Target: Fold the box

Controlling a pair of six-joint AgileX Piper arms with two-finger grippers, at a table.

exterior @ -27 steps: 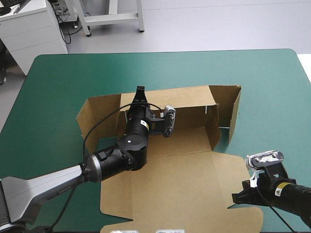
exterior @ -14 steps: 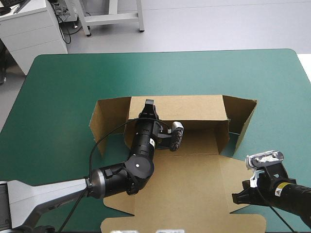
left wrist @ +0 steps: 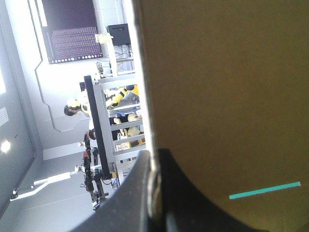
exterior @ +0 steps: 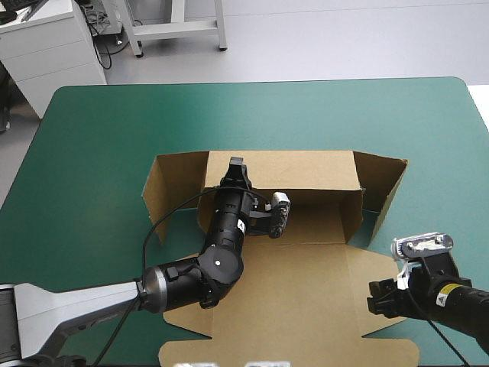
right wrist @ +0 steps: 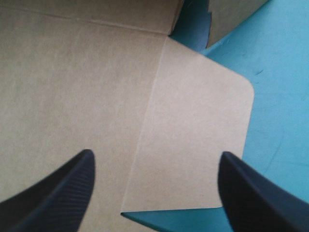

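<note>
- The box (exterior: 321,229) lay at the middle of the bench (exterior: 92,138), half formed. Its back wall (exterior: 298,170) was raised, the side flaps (exterior: 176,191) stood one at each end of it, and the lid (exterior: 298,306) lay flat toward the near edge.
- The left jaws were clamped on the back wall's top edge, one finger (left wrist: 130,203) outside the board and the other inside.
- The right jaws stood wide apart, holding nothing, over the lid's right ear (right wrist: 193,145). They did not touch the board.
- Risk: the left jaws held only a thin strip of edge. A tug off the crease line could let the back wall slip out and spring back.
- Risk: nothing appeared to pin the lid, so a push on the back wall might slide the whole box across the bench instead of bending it.
- Risk: the side flaps stood loose. If the back wall tipped inward before they were tucked, they might splay or buckle.
- Risk: the right jaws, coming down carelessly, could crease the ear off its score.
- Count: one box, one back wall, two side flaps, one lid, two sets of jaws, one bench.
</note>
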